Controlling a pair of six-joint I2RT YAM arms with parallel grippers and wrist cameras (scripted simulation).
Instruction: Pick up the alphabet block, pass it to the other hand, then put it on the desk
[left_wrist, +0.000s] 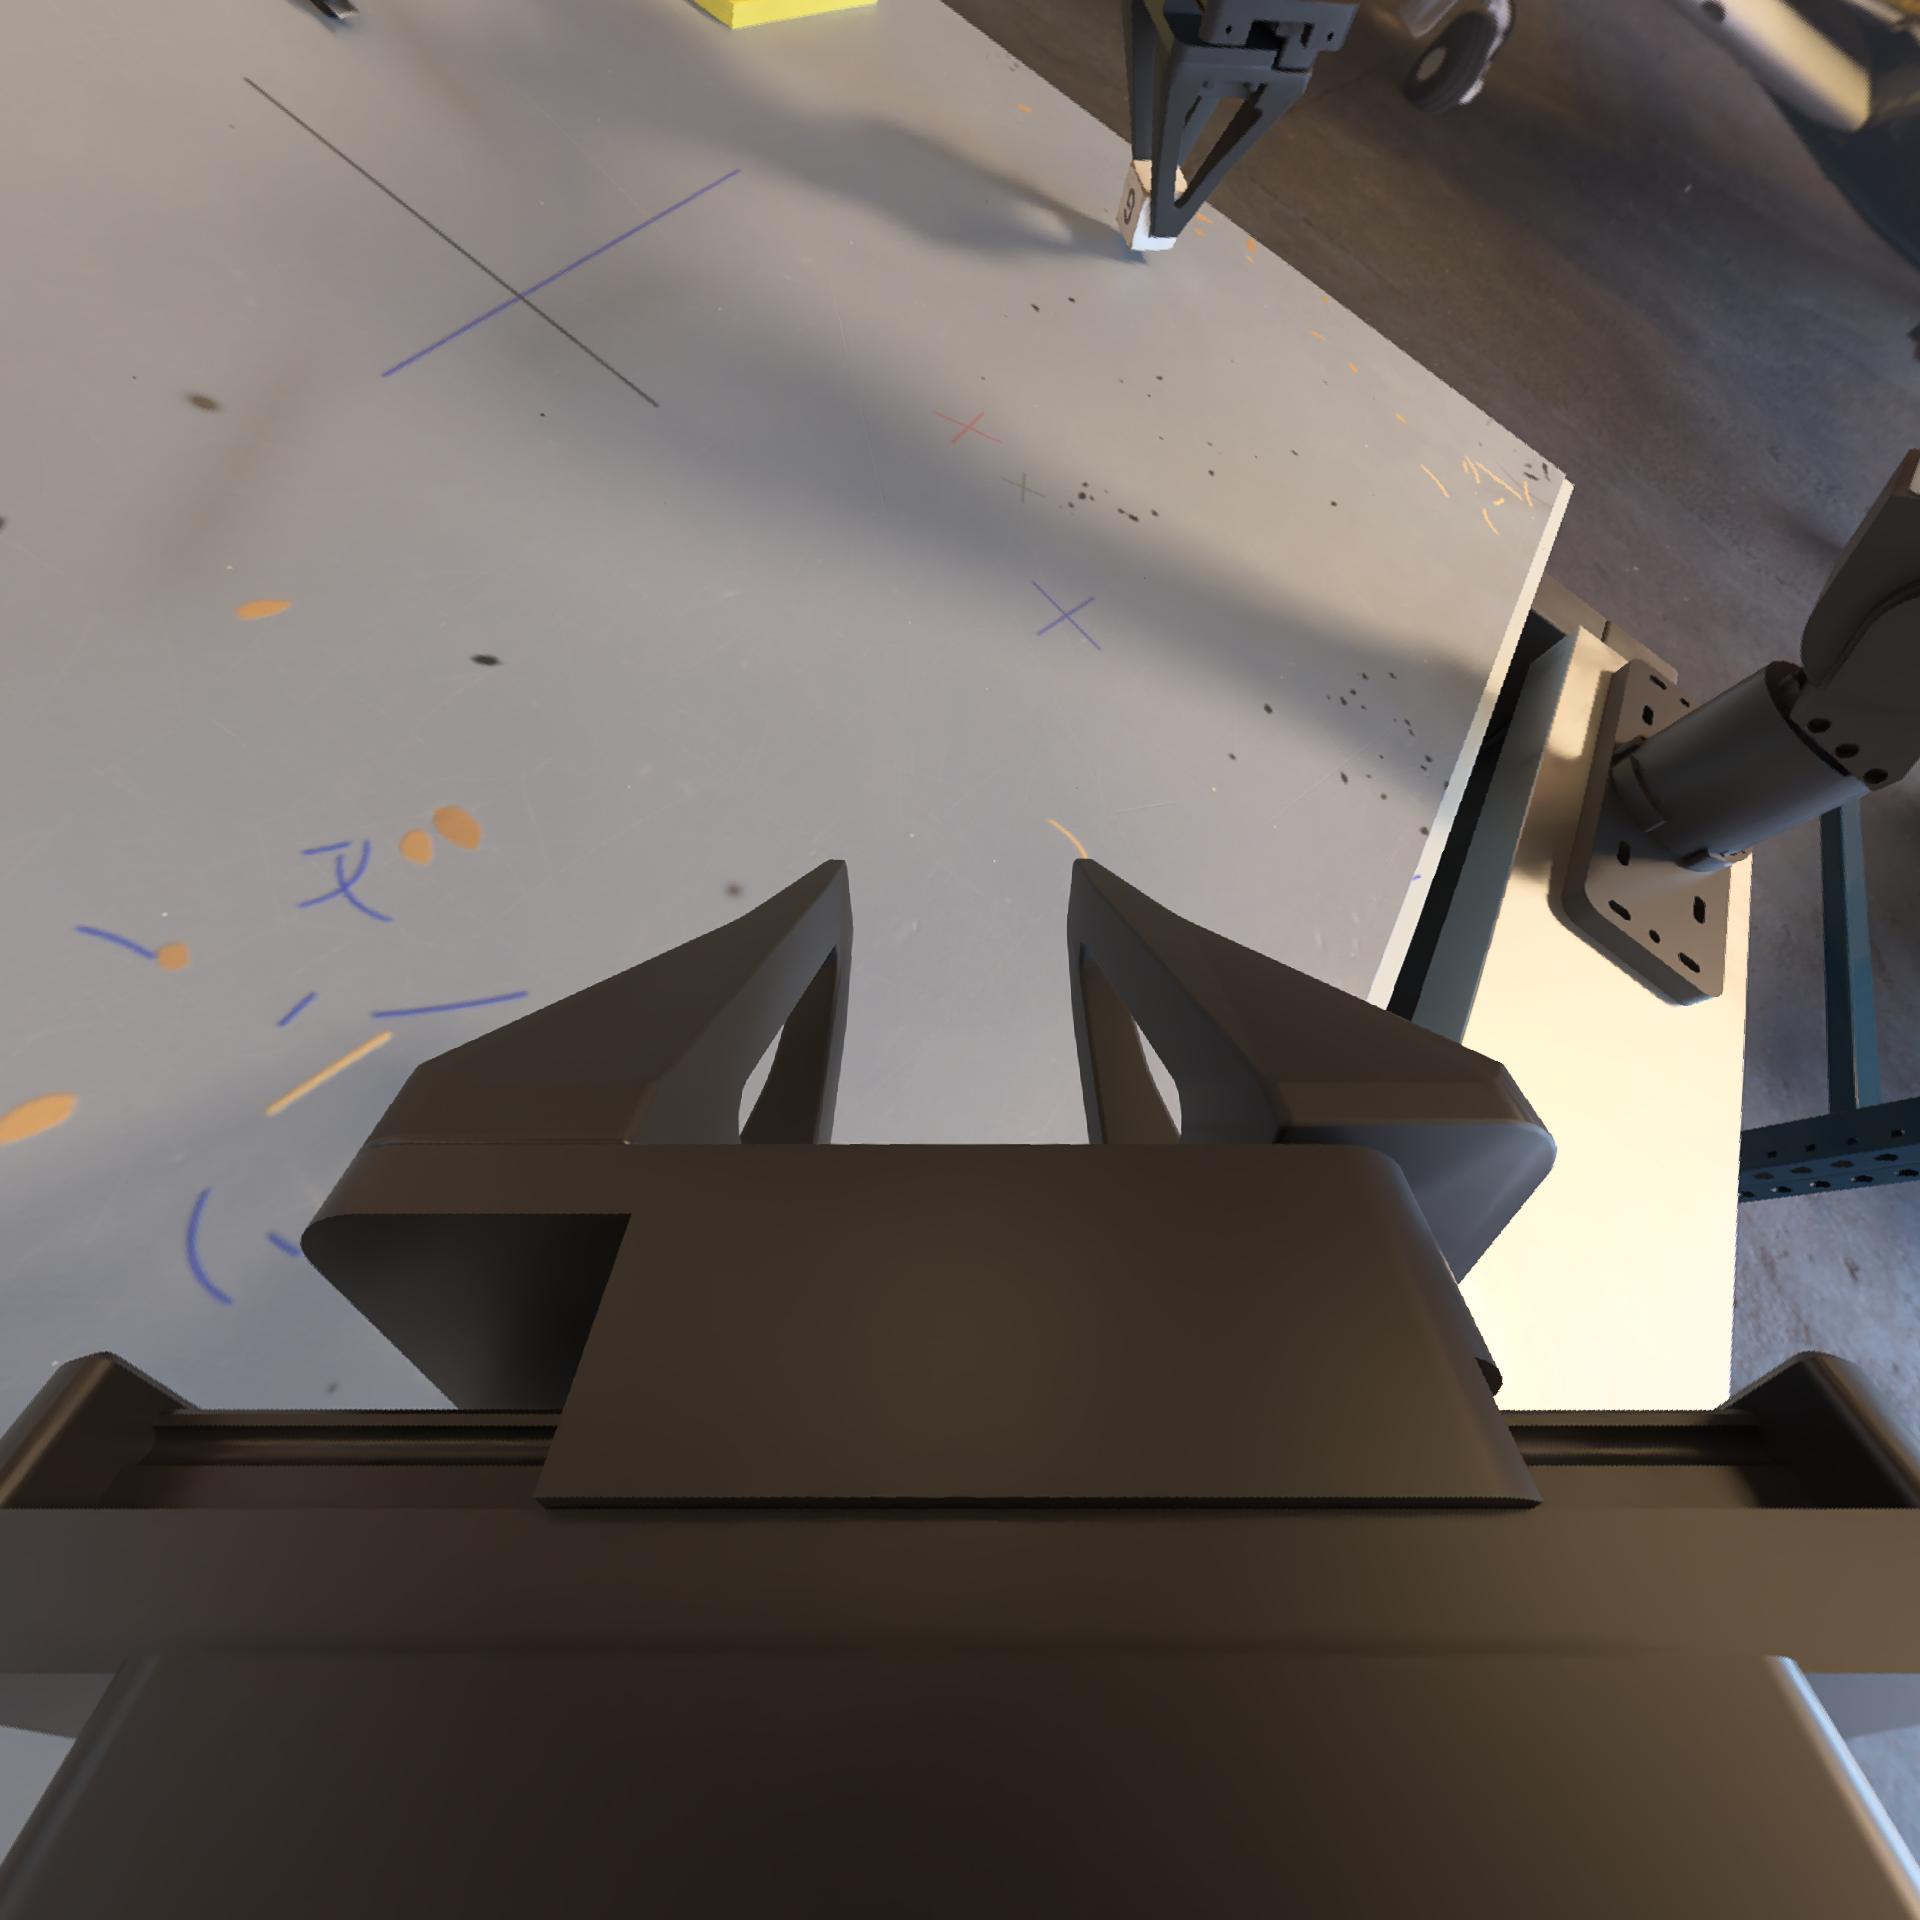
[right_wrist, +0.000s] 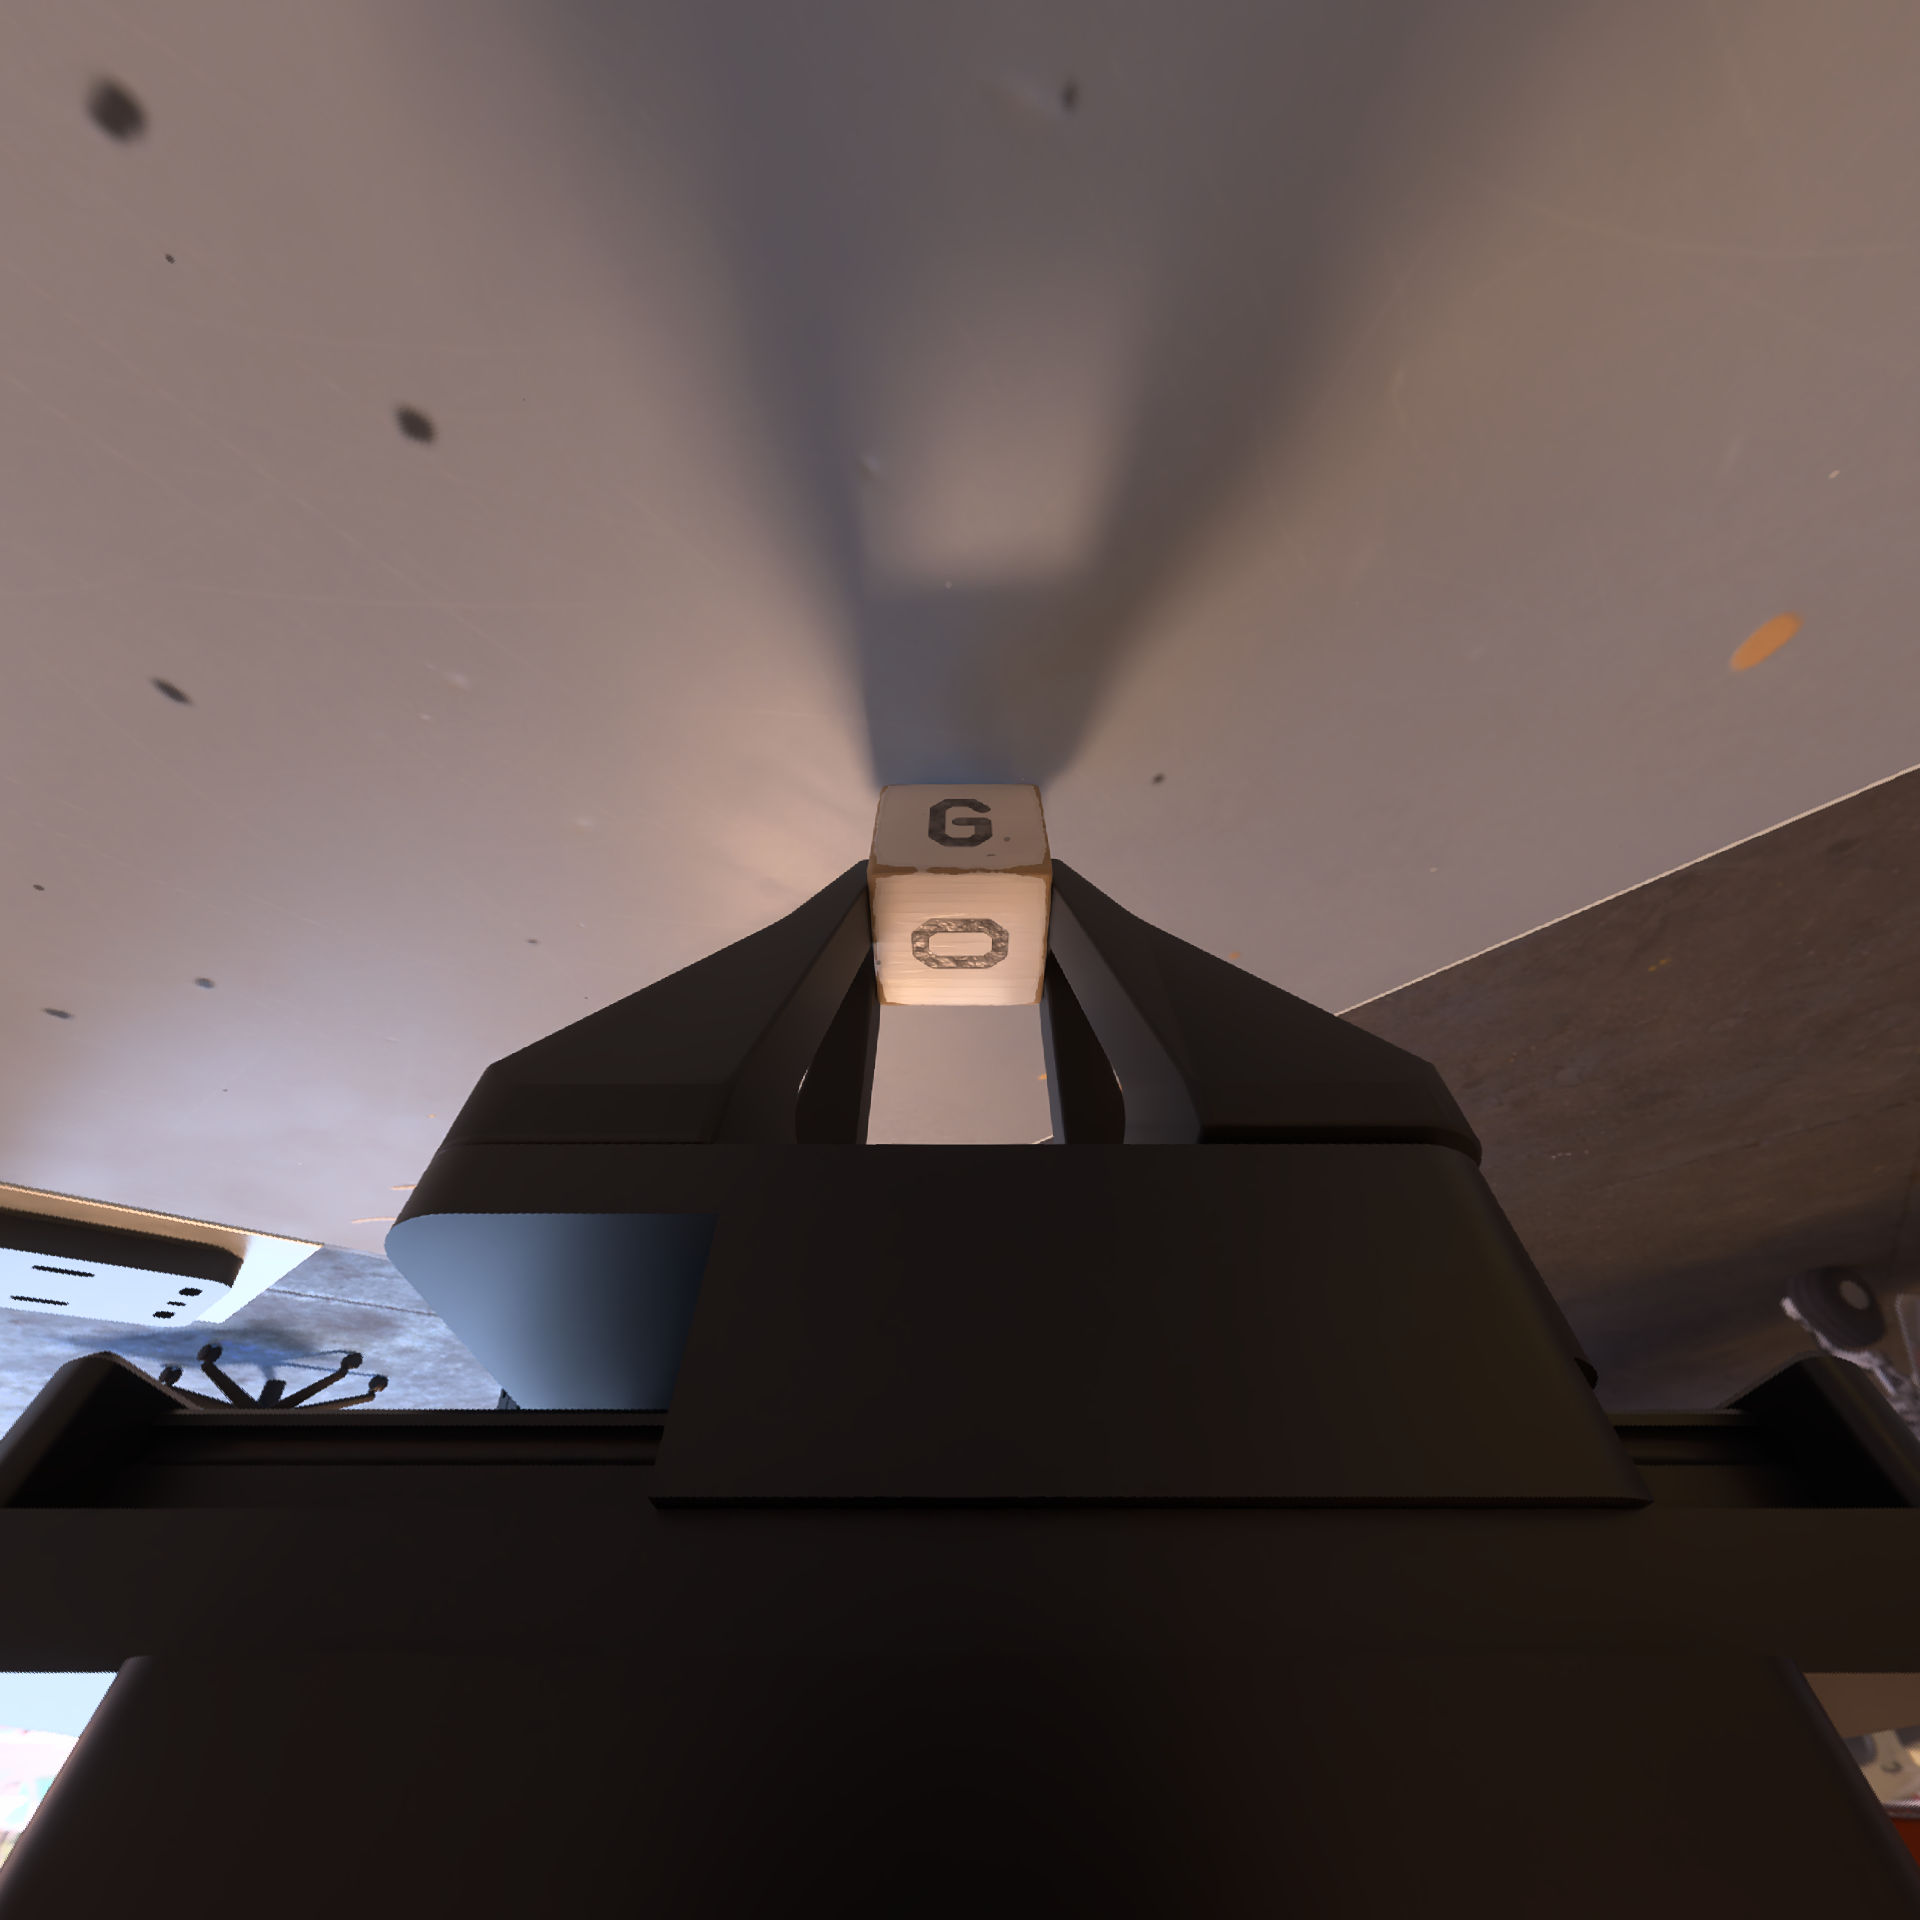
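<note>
Right gripper (right_wrist: 958, 914), black two-finger, is closed onto the small pale wooden alphabet block with dark stamped faces (right_wrist: 958, 940); the fingertips press its two opposite side faces and the block sits right at the tips. Block is at or just above the grey paint-speckled desk top (right_wrist: 416, 623), near the desk's edge; contact with the surface can't be told.

Handling guess: light, rigid cube with flat parallel faces, so the side-to-side pinch suits it. Smooth wood held this far out on the tips could twist or slip. The handover should take the two free faces.

Left gripper (left_wrist: 958, 883) is only partly open with nothing between its fingers, hovering over the desk well apart from the block.

Right wrist view gives the close grip detail and two block faces. Left wrist view gives layout only: the block (left_wrist: 1141, 213) tiny under the far gripper, crossed lines drawn on the desk (left_wrist: 520, 296), a yellow flat object (left_wrist: 790, 10) at the top edge, and the arm mount off the desk's side.
</note>
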